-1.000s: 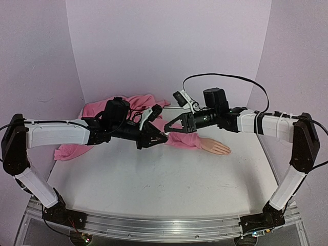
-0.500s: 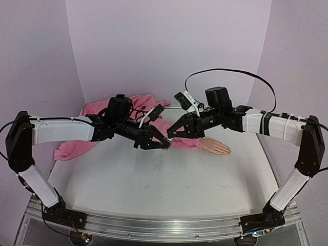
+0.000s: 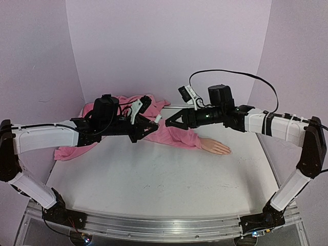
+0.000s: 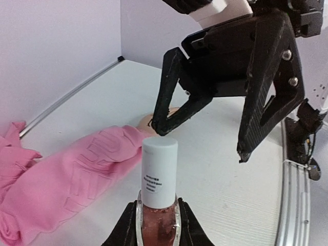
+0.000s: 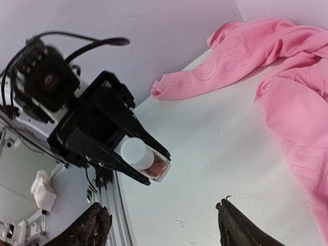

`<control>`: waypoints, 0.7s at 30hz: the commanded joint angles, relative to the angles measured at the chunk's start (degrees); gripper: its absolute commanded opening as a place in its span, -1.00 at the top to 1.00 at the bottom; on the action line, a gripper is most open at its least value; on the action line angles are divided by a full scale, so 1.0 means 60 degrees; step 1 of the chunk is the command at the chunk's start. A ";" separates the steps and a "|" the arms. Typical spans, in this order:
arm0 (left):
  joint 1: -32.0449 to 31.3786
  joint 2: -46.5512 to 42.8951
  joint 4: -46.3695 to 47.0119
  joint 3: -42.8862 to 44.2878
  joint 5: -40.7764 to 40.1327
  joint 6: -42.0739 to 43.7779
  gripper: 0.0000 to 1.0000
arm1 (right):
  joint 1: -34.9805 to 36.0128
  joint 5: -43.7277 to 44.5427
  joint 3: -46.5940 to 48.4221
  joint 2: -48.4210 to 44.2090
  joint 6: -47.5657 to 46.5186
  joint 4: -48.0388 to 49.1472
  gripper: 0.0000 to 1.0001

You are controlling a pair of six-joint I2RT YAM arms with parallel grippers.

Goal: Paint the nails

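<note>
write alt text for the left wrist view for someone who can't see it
The left gripper clamps a pinkish polish bottle upright, white cap on. Just beyond it the right gripper hangs open above the white table, and a pink sleeve lies on the table to the left.

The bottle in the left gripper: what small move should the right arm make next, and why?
Probably move the right gripper forward so its open jaws come around the white cap, then close on it to unscrew it. The left gripper holds the bottle, the cap is still on, and the right jaws stand short of it, touching nothing.
</note>
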 commanded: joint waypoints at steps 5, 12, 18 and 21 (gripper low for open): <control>-0.0899 -0.0017 0.0455 0.0313 -0.2844 0.1456 1.00 | 0.0538 0.1570 0.0515 0.0220 0.3547 0.1618 -0.48; -0.1089 0.0130 0.0411 0.0500 -0.2983 0.1511 1.00 | 0.0750 0.2018 0.0792 0.0671 0.4217 0.1648 -0.06; -0.1105 0.0161 0.0373 0.0497 -0.3115 0.1567 1.00 | 0.0779 0.2096 0.0734 0.0624 0.4298 0.1645 0.32; -0.1105 0.0141 0.0325 0.0514 -0.3149 0.1463 1.00 | 0.0779 0.2153 0.0625 0.0585 0.4287 0.1648 0.39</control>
